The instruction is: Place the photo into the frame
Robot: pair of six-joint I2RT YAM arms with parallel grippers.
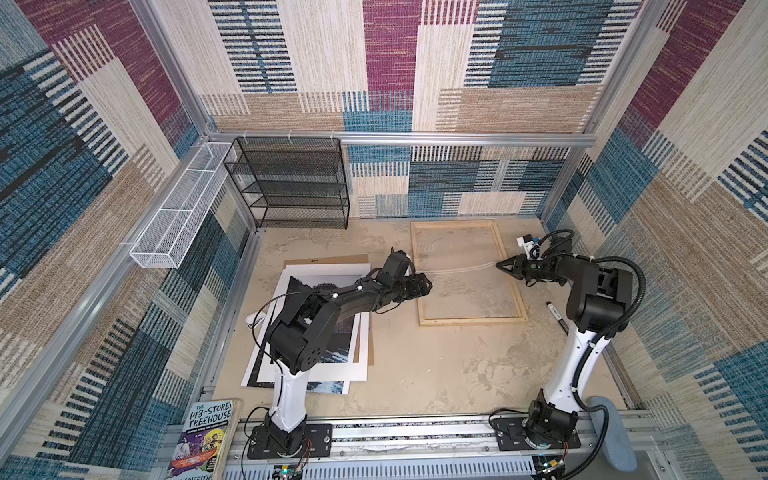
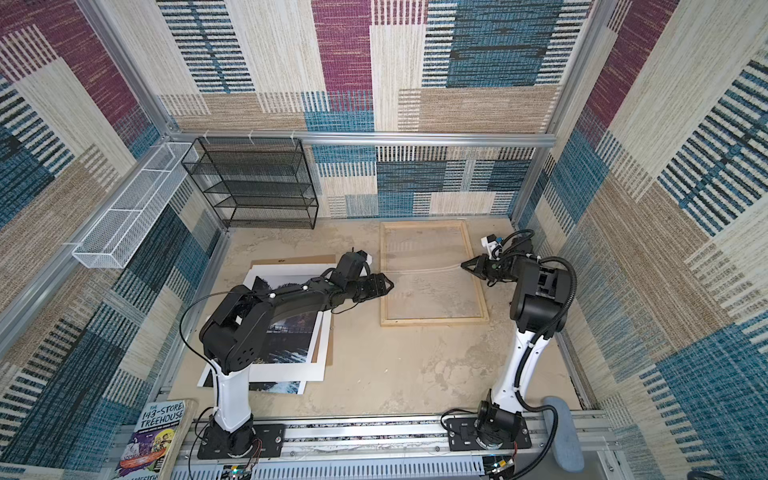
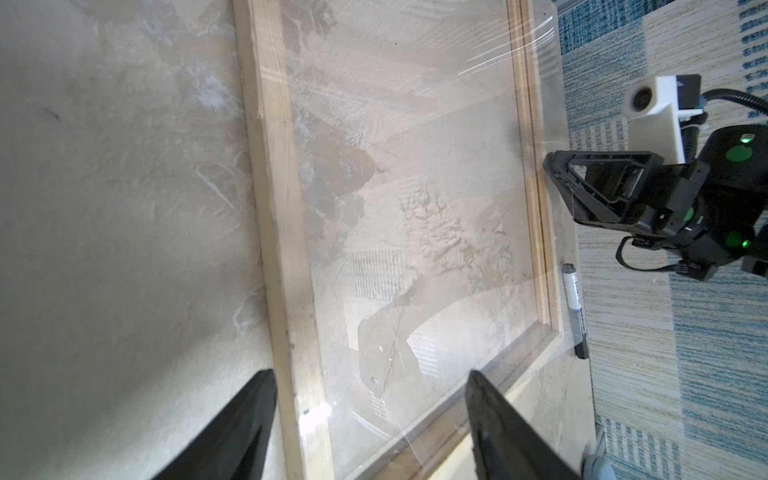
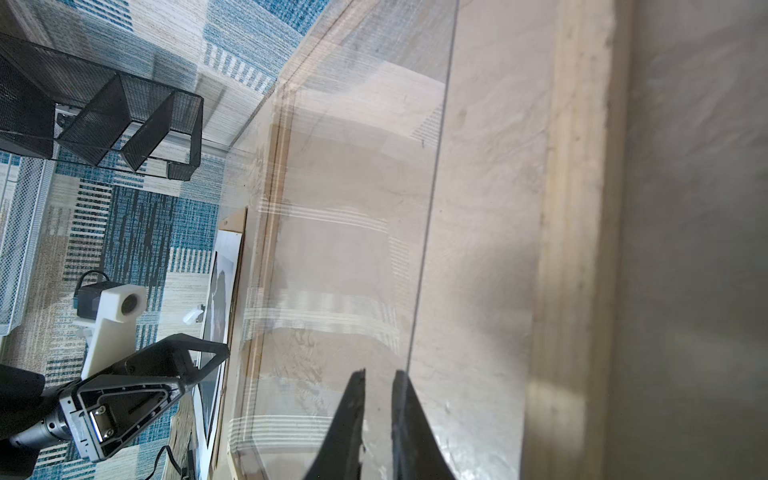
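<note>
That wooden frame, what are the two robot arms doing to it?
The right claw pinches an edge of the clear sheet sitting in the wooden frame and seems to tip it up. The left claw hangs open over the frame's opposite strip, holding nothing. The waterfall photo lies on the left, partly under a white mat, not yet in the frame.

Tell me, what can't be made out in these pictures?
- Photo: in both top views the left arm and a white mat cover most of it.
- Book: its lower part is cut off by the bottom edge in both top views.
- Marker: its print is too small to read in a top view.
- Clear sheet: its far side is lost in reflections in the right wrist view.
</note>
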